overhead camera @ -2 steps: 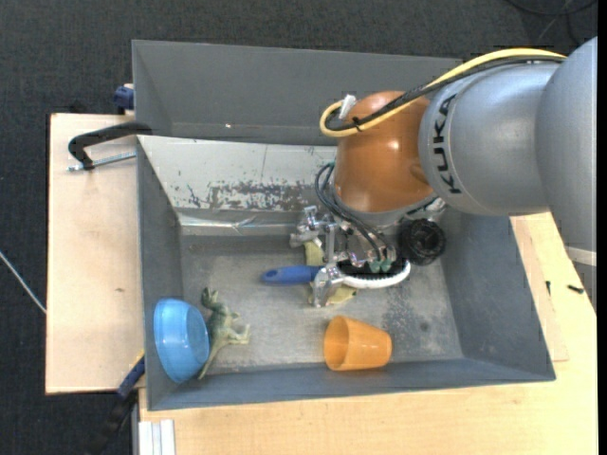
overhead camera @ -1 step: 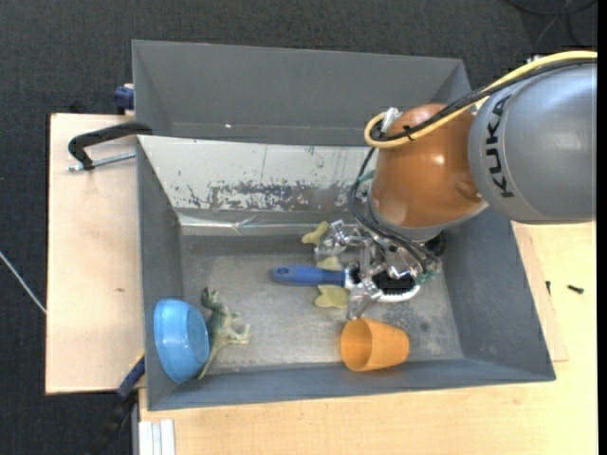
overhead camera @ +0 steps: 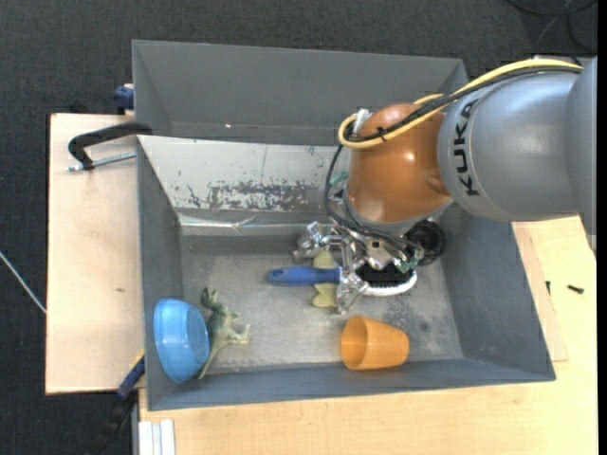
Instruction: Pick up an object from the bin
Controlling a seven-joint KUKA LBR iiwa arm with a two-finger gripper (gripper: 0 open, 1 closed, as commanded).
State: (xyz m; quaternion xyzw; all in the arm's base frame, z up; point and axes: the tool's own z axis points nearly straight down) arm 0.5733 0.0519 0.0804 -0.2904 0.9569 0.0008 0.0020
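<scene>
Camera view: the end effector [overhead camera: 332, 266] is low in the grey bin [overhead camera: 285, 93], above and just left of the orange cup [overhead camera: 374, 342], which lies on its side on the bin floor. The end effector is open, with one finger on either side of the right end of a blue-handled tool [overhead camera: 294, 275], which lies above and left of the orange cup. A green toy dinosaur [overhead camera: 224, 325] lies well left of the orange cup. A blue bowl [overhead camera: 178, 339] lies farther left.

The grey bin [overhead camera: 285, 93] holds a blue bowl [overhead camera: 180, 339], a green dinosaur [overhead camera: 224, 322], an orange cup [overhead camera: 374, 343] and a blue-handled tool [overhead camera: 296, 275].
</scene>
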